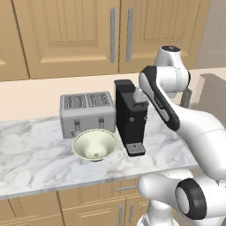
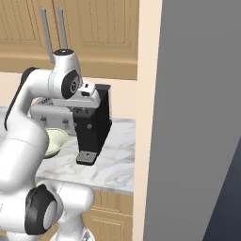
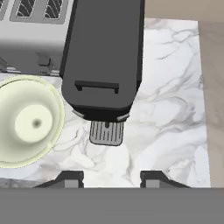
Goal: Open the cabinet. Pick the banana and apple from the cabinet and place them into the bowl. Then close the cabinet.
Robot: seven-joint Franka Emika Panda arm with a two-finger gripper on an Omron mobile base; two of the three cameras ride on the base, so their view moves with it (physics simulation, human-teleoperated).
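Observation:
The cabinet [image 1: 84, 35] hangs above the counter with both panelled doors shut, their two silver bar handles [image 1: 113, 28] side by side. The banana and the apple are hidden. The pale cream-green bowl [image 1: 88, 142] stands empty on the marble in front of the toaster; it also shows as the bowl [image 3: 13, 109] at the left of the hand view and the bowl [image 2: 55, 141] behind my arm. My gripper [image 3: 111, 178] hovers above the counter and looks straight down. It is open with nothing between its fingertips [image 3: 72, 177], level with the coffee machine's front and right of the bowl.
A silver toaster [image 1: 87, 114] sits behind the bowl, and a black coffee machine [image 1: 130, 117] stands right of it, just beyond my hand. The marble counter [image 1: 35, 159] has bare room at the left and front. A tall grey panel [image 2: 197, 117] walls off the right side.

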